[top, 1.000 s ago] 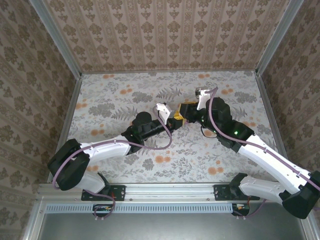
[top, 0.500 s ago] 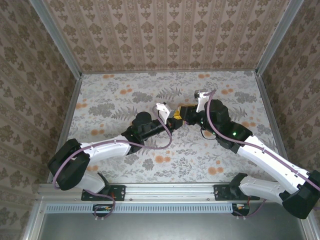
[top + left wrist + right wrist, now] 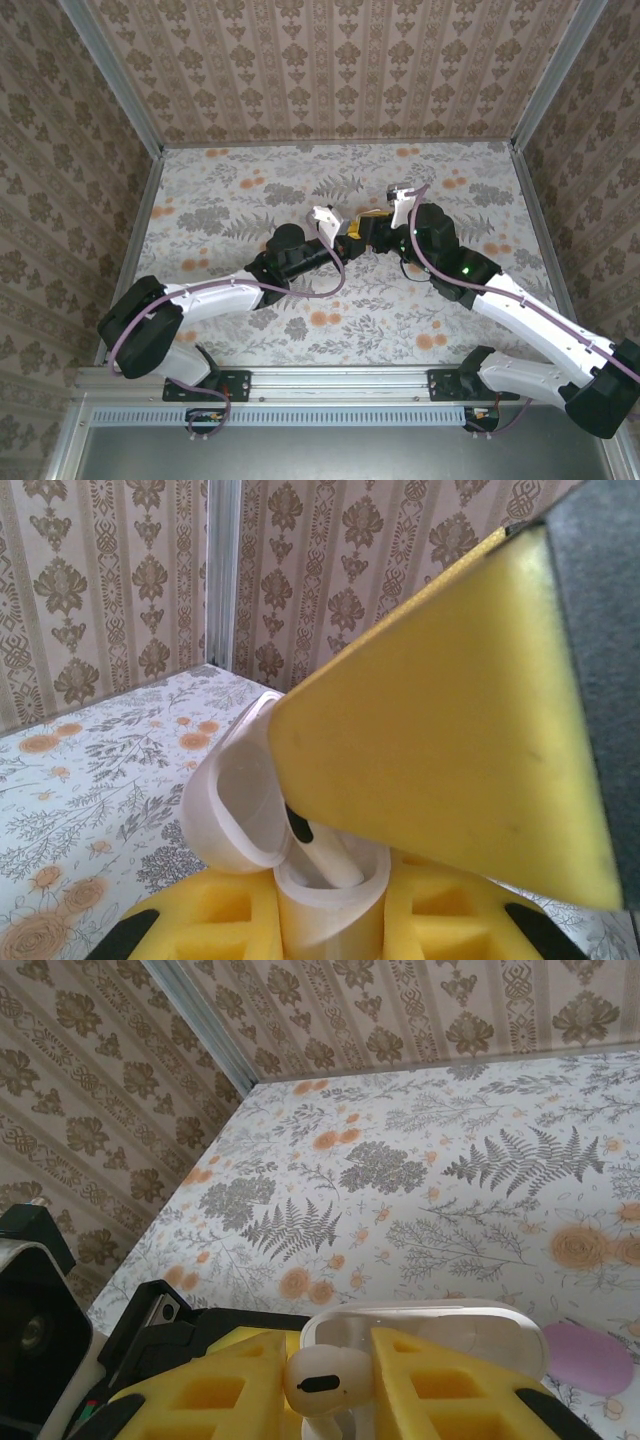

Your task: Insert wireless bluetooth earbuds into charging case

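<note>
A: State of left claw (image 3: 330, 925)?
B: Clamped on the open charging case (image 3: 236, 810), above the centre of the tabletop (image 3: 250, 190)
A: And right claw (image 3: 330, 1362)?
B: Clamped on the white earbud (image 3: 320, 1382), at the case's mouth

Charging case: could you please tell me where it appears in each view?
Top: hidden where left gripper and right gripper meet, mid-table.
Left wrist: case bottom centre, lid open.
Right wrist: lower centre-right, behind the earbud.
Landmark: the right gripper's yellow pads.
</note>
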{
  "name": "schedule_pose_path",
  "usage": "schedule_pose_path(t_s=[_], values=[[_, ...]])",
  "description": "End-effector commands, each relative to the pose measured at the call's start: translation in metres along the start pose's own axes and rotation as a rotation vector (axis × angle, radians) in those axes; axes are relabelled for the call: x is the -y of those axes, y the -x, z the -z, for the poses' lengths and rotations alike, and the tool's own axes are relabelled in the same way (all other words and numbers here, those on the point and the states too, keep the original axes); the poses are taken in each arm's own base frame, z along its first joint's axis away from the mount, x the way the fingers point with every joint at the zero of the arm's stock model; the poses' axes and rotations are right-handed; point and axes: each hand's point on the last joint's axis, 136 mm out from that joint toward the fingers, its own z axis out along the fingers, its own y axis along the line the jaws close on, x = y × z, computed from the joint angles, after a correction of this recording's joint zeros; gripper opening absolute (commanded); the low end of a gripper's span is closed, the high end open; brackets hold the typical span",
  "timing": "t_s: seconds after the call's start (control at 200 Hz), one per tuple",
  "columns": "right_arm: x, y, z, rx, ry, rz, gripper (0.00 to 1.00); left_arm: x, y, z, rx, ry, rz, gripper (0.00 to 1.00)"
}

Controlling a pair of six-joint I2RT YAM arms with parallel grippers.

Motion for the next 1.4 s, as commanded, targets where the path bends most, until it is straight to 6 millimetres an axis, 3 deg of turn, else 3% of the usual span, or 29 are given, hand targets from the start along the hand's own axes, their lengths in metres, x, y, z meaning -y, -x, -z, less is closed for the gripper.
schedule_pose_path(t_s=[0.0,1.395], values=[[-0.005,-0.006,0.003,-0.007,0.032,0.023,0.27,0.009,0.039,-0.001,0.116,-0.032,-0.019,0.16],[-0.007,-0.002,0.017,-0.005,0.055,0.104,0.34,0.012,0.041,0.002,0.111,-0.047,-0.075,0.16]])
